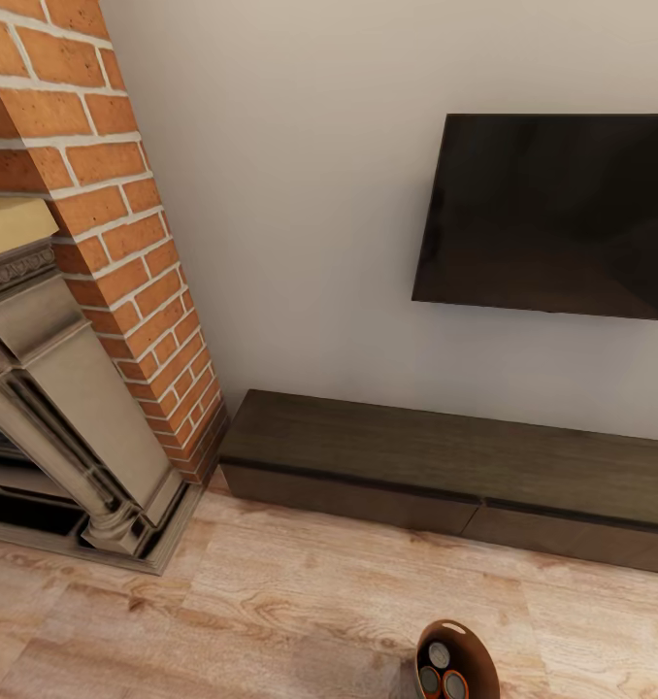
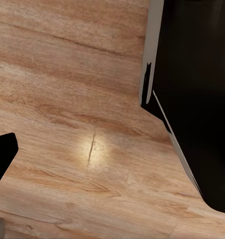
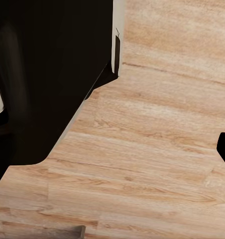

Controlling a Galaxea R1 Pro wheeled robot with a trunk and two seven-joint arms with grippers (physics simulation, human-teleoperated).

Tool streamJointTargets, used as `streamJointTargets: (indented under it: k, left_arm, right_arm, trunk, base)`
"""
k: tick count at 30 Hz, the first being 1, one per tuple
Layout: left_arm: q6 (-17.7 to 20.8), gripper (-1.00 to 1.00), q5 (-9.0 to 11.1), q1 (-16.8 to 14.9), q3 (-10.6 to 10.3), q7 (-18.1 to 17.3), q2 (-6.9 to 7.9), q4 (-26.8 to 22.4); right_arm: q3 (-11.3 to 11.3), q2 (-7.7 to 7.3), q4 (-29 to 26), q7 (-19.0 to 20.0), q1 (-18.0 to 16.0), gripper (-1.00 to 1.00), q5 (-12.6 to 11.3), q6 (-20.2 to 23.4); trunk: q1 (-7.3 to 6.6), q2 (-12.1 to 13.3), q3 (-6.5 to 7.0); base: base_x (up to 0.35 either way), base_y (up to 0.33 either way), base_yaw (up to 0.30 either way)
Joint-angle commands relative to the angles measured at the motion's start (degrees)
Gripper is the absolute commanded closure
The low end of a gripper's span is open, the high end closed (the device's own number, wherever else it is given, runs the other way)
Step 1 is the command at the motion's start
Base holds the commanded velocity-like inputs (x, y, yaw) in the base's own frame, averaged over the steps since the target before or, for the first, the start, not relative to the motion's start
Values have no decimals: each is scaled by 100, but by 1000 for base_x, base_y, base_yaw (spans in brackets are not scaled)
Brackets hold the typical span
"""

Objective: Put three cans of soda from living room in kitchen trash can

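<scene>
Below, tash can (image 1: 457,662) holding 3 soda cans (image 1: 439,670), labels unreadable

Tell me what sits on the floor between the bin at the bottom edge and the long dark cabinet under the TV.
Nothing: in the head view, bare wood floor runs from the bin, which holds cans, up to the long dark cabinet.

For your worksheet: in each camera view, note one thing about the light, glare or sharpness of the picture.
Head view: even, soft light; the TV screen is dark with faint reflections, and the brick fireplace leans from lens distortion. Left wrist view: a bright glare spot on the wood floor. Right wrist view: the floor grain looks slightly soft.
</scene>
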Motion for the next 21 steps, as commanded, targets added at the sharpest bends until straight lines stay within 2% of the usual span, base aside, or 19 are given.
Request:
streamJointTargets:
  k: [1, 21]
  left_arm:
    - [0, -100, 0, 0, 0, 0, -1, 0]
    - [0, -100, 0, 0, 0, 0, -3, 0]
  right_arm:
    - [0, 0, 0, 0, 0, -100, -1, 0]
    - [0, 0, 0, 0, 0, -100, 2, 0]
  trunk:
    - [0, 0, 0]
    - [0, 0, 0]
  base:
    - [0, 0, 0]
    - [0, 0, 0]
